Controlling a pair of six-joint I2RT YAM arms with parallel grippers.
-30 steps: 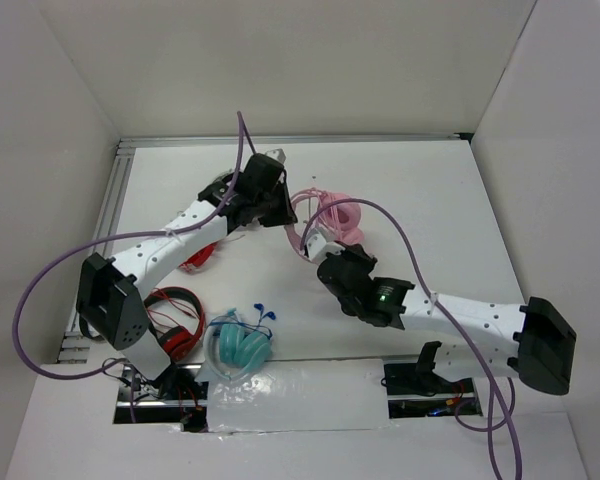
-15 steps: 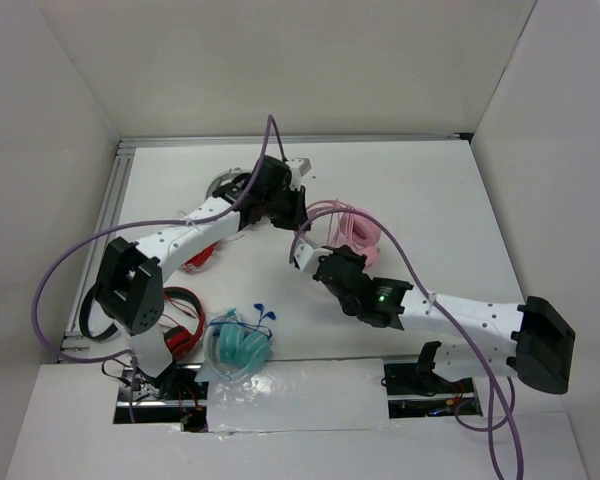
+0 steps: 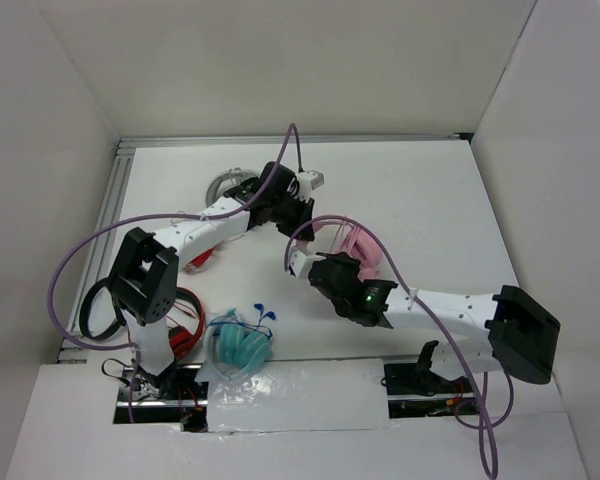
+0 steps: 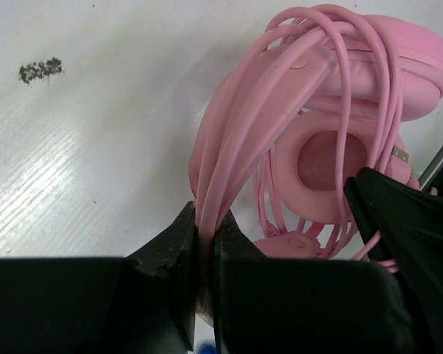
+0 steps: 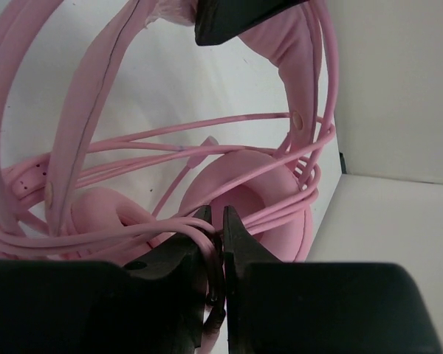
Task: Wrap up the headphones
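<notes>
While the cable hangs in several loose turns around the pink headphones, which sit on the worktop beyond and right of the teal headphones, I judge each new turn needs light, steady tension so none slips off. The left gripper clamps the headband, its arm stretched beyond the teal pair. The right gripper pinches a cable strand, its forearm low to their right.

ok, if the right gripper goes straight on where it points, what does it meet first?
The right gripper has the cable between its jaws. Straight ahead it would most likely meet the round earcup of the headphones, just behind. Depth is hard to judge.
</notes>
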